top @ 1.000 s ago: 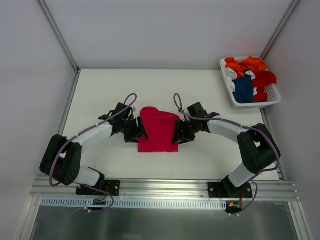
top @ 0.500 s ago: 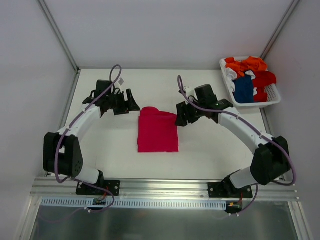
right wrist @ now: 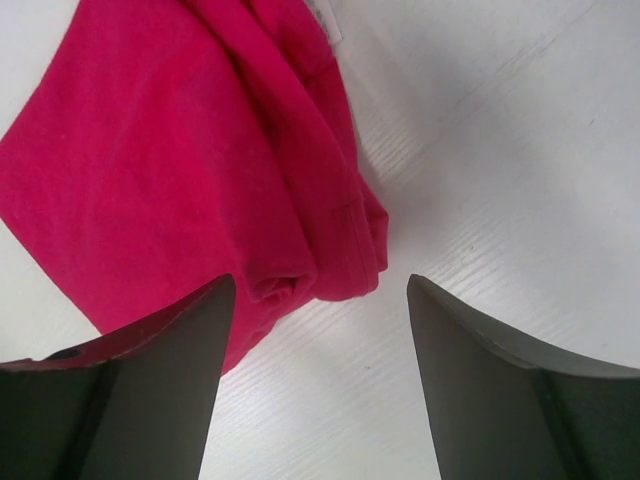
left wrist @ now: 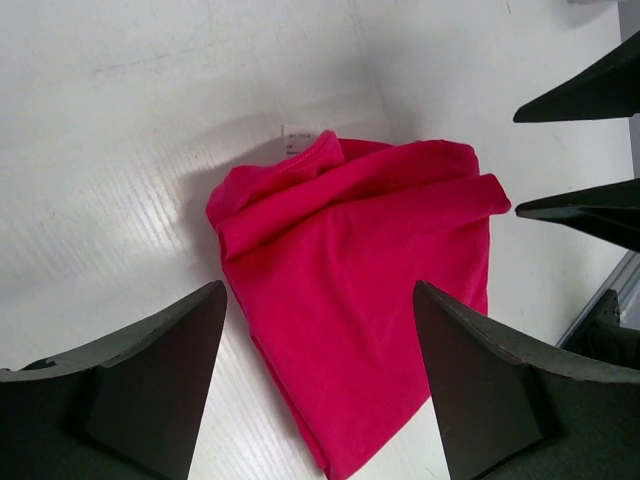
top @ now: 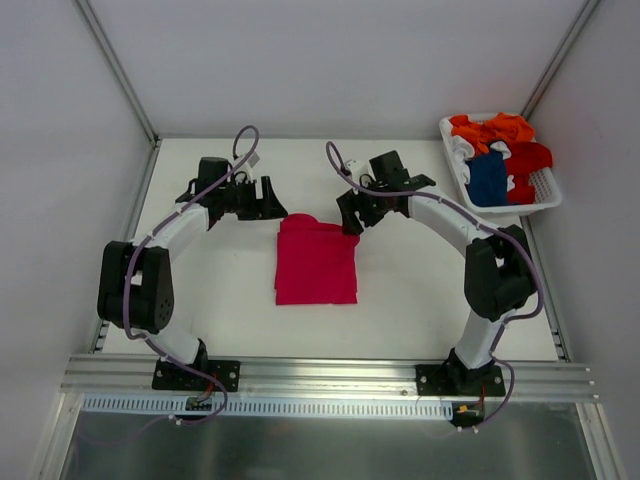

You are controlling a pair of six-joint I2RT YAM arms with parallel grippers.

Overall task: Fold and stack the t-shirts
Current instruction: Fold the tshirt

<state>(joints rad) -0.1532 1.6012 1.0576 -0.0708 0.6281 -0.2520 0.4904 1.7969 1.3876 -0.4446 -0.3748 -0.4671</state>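
Observation:
The crimson-pink t-shirt (top: 316, 262) lies folded into a rectangle in the middle of the table; it also shows in the left wrist view (left wrist: 370, 300) and the right wrist view (right wrist: 180, 170). My left gripper (top: 272, 203) is open and empty, just off the shirt's far left corner. My right gripper (top: 348, 214) is open and empty at the shirt's far right corner. The orange (top: 490, 130), red (top: 527, 158) and dark blue (top: 487, 178) t-shirts lie bunched in the basket.
The white slatted basket (top: 545, 197) stands at the table's far right corner. White walls close in the table on the left, back and right. A metal rail (top: 320, 375) runs along the near edge.
Both grippers have left the folded shirt's sides and moved to its far corners, open. The shirt lies still.

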